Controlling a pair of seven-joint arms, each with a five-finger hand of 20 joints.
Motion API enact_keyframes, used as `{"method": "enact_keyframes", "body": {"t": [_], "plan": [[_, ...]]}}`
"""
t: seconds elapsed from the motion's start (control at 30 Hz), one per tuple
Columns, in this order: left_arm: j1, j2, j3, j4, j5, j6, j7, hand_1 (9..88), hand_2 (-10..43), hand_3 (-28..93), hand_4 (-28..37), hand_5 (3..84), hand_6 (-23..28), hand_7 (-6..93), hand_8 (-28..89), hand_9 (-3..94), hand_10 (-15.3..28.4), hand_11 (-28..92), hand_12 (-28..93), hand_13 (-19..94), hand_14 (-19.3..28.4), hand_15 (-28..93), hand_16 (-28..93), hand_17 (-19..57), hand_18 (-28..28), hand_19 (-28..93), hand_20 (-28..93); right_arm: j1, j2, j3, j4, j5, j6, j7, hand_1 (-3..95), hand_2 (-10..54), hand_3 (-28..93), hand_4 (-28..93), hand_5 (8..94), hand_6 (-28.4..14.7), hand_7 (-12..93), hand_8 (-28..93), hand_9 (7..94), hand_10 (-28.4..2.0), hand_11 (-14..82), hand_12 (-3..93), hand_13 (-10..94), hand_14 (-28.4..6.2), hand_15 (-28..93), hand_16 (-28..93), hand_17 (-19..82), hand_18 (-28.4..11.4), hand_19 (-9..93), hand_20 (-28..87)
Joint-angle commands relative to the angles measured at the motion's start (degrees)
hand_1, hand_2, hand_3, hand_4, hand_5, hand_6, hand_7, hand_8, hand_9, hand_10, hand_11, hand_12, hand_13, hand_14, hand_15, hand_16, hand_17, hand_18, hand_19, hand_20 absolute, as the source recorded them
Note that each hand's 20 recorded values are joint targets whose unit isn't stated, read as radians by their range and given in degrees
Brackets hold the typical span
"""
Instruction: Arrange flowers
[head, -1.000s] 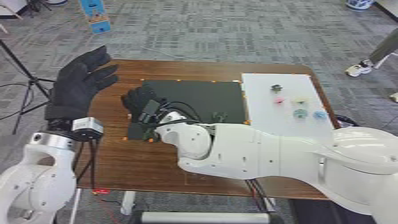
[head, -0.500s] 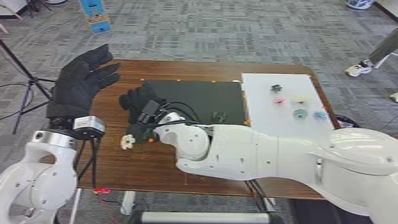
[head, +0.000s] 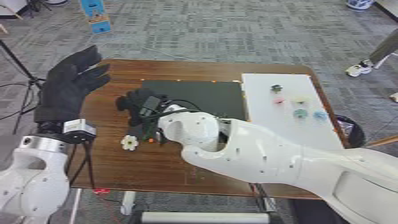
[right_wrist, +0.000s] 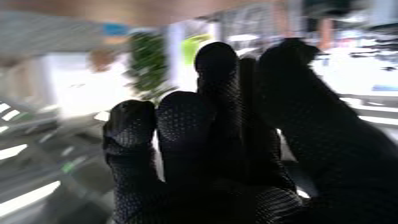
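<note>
holding its fingers straight and close together, the right hand (head: 138, 104) is at the left edge of the black mat (head: 197, 92). the white flower (head: 130, 143) lies by the mat's near left corner, apart from that hand. five more small flowers (head: 299, 114) sit on the white sheet (head: 266, 117) at the right of the table (head: 204, 177). the left hand (head: 64, 89) is beside the table's left edge, fingers extended.

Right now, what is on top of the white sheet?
On the white sheet lie: dark green piece, pink piece, pale yellow piece, teal piece, blue piece. The right arm covers part of its near end; whatever is beneath cannot be seen.
</note>
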Motion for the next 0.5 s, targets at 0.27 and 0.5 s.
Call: {"method": "enact_keyframes", "body": {"t": [0.27, 0.5], "plan": [[2.26, -0.65, -0.84, -0.75, -1.15, 1.14, 1.47, 23.5, -8.6, 73, -28.3, 33.7, 4.3, 22.0, -11, 27.1, 12.2, 25, 15, 25, 14.6, 31, 0, -6.7, 24.1, 51, 15, -7.14, 2.59, 10.63, -0.95, -3.67, -22.32, -24.14, 33.4, 24.3, 88, -20, 33.1, 3.9, 18, -14, 77.7, -11.3, 59.8, 35.5, 76, -8.7, 83, 39, 46, -22.5, 93, 66], [1.66, -0.52, -0.49, -0.49, -1.11, 0.82, 1.43, 23.4, -8.5, 73, -28.3, 33.8, 4.4, 21.9, -11, 27.1, 12.3, 25, 15, 25, 14.6, 31, 1, -6.8, 24.1, 51, 15, -7.21, 0.6, 9.63, -0.1, -4.49, -22.63, -23.11, 31.1, 27.8, 87, -19, 32.8, 3.8, 17, -14, 81.4, -10.5, 61.5, 34.3, 80, -7.8, 84, 38, 50, -22.7, 93, 71]]}}
